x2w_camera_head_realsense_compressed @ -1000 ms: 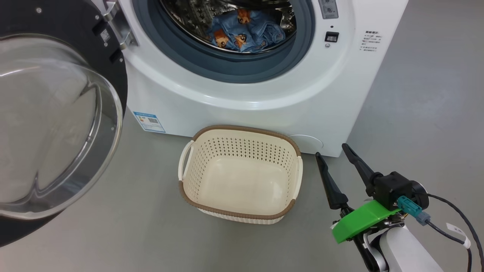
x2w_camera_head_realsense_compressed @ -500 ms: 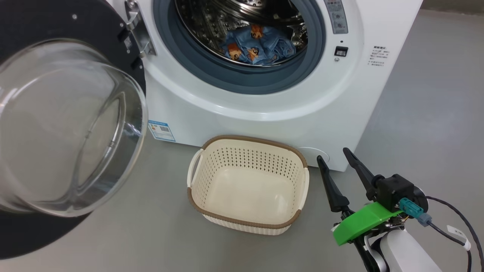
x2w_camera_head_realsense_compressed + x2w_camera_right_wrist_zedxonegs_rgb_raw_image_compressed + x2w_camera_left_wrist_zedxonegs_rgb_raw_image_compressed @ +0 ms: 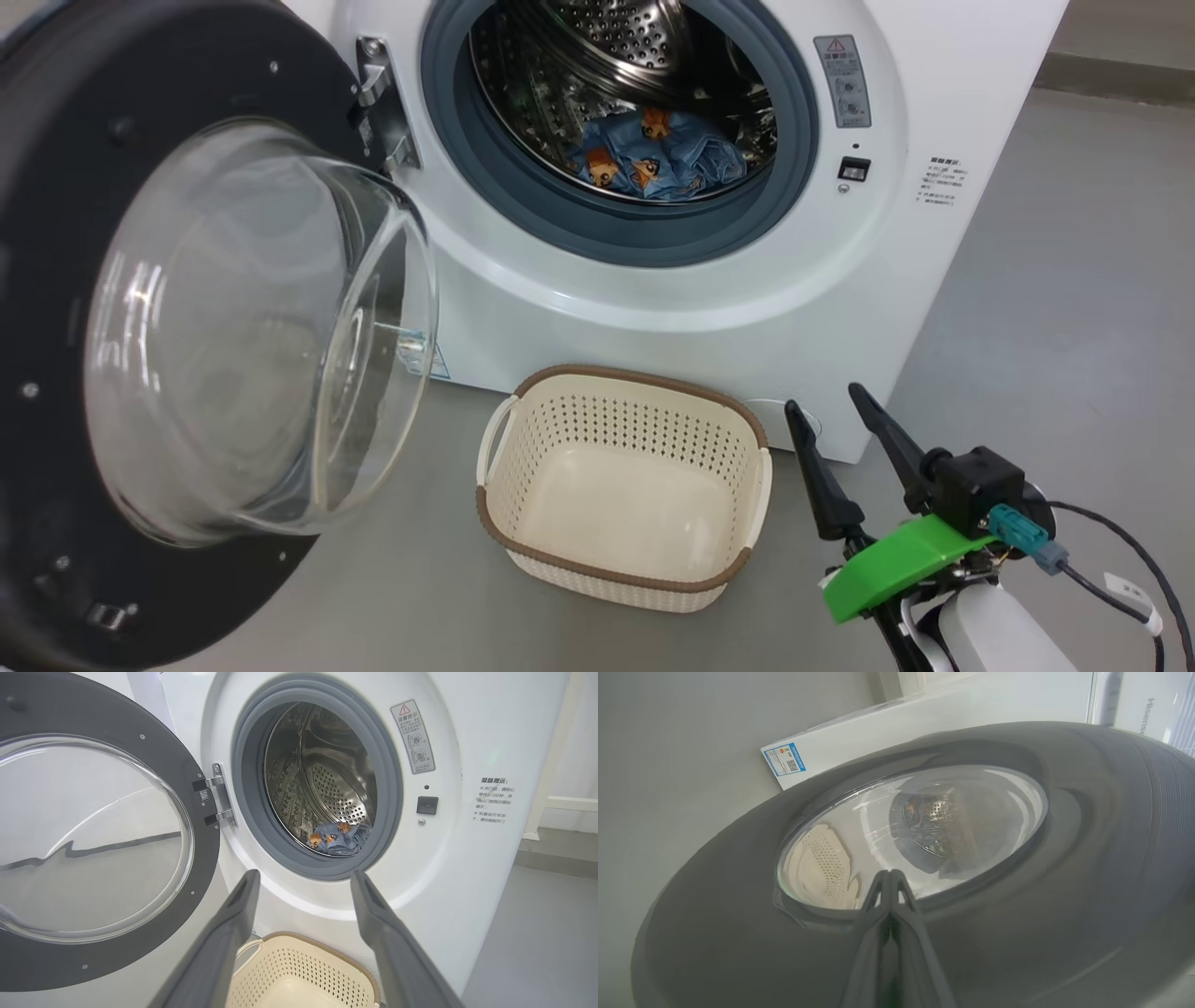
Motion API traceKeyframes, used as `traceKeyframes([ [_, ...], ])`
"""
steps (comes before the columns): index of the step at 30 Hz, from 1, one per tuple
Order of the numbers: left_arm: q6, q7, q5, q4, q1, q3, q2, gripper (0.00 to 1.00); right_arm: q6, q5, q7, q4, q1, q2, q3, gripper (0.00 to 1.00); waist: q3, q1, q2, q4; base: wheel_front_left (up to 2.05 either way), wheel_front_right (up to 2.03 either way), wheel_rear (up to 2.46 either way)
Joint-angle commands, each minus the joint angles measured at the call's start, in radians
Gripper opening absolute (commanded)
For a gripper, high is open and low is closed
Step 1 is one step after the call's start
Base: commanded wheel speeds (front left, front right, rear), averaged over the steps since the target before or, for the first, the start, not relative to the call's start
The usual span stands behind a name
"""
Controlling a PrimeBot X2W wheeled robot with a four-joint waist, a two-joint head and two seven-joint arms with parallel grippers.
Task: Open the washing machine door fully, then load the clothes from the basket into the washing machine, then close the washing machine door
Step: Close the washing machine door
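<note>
The washing machine (image 3: 653,317) stands with its drum open, and the light blue clothes (image 3: 658,163) lie inside at the bottom. The washing machine door (image 3: 56,140) hangs on its left hinge, part-way swung, its glass bowl toward me. On the floor in front sits the basket (image 3: 625,425), with nothing in it. My right gripper (image 3: 823,399) hovers open to the basket's right, holding nothing. In the right wrist view the right gripper (image 3: 304,877) points at the drum and clothes (image 3: 338,837), above the basket (image 3: 303,970). My left gripper (image 3: 889,873) is shut at the door's (image 3: 1064,882) outer face, by the window's lower edge.
Grey floor (image 3: 1074,308) stretches to the right of the machine. A blue sticker (image 3: 783,759) marks the machine's lower left corner. A black cable (image 3: 1120,532) trails from my right wrist. The door's hinge (image 3: 217,795) sits at the left of the grey gasket (image 3: 247,812).
The head camera has lifted, showing more of the drum. The door has swung a little toward the machine, its glass now covering the blue sticker. My right gripper has kept its place, open.
</note>
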Motion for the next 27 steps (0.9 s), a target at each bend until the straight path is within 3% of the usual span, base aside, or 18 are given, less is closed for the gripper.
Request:
traceKeyframes([
  [1,-0.004,0.037,-0.016,-0.047,0.006,0.026,0.044,0.0,0.006,0.015,-0.011,-0.019,0.001,0.008,0.024,1.0,-0.006,0.0,0.0,0.001,0.0,0.0,0.0],
  [11,0.021,0.174,-0.073,-0.305,0.102,-0.009,-0.05,0.0,0.006,0.043,-0.013,-0.035,0.022,0.008,0.029,1.0,-0.035,0.0,0.0,-0.037,0.0,0.0,0.0],
  [20,0.12,0.19,-0.107,-0.576,0.195,-0.02,-0.12,0.0,0.006,0.05,-0.013,-0.06,0.046,0.008,0.017,1.0,-0.045,0.0,0.0,-0.115,0.0,0.0,0.0],
  [27,0.187,0.127,-0.107,-0.752,0.249,-0.009,-0.183,0.0,0.006,0.054,-0.013,-0.077,0.059,0.008,0.013,1.0,-0.04,0.0,0.0,-0.208,0.0,0.0,0.0],
])
